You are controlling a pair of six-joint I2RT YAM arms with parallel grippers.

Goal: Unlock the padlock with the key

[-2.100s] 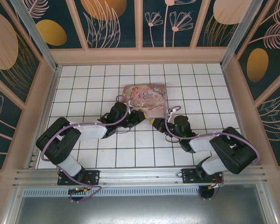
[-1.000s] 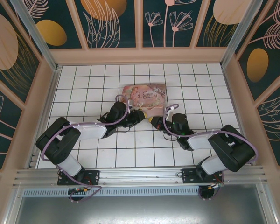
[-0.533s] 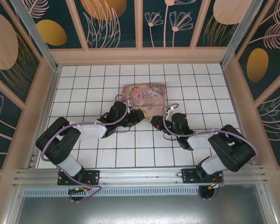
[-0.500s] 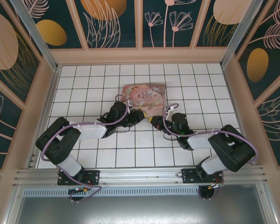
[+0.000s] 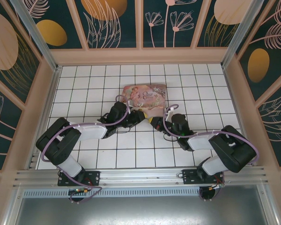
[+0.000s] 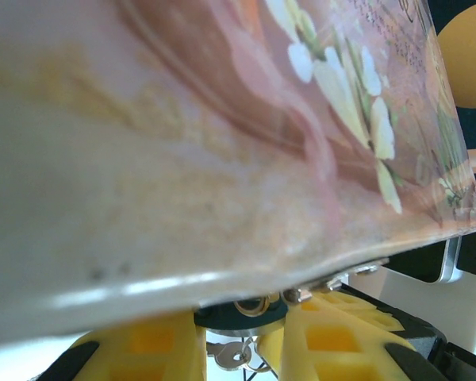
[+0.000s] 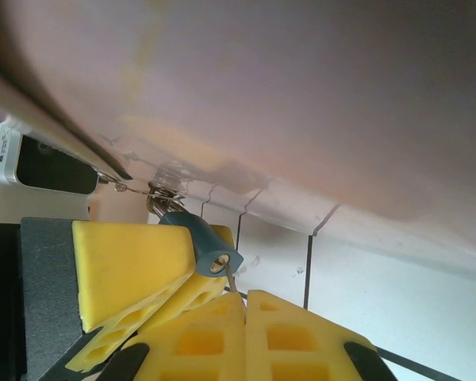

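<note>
The left fingers point(image 6: 155, 349) pinched the padlock point(image 7: 210, 250) on the pink tin point(image 5: 147, 96), apparently steadying its keyhole for the key point(image 7: 232, 279) clamped between the right fingers point(image 7: 293, 341).

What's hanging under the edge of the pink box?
The blue-grey padlock hangs there from a small metal clasp on the pink box, with the thin key at its keyhole. Yellow jaws cover the padlock's far side and the rest of the key.
</note>
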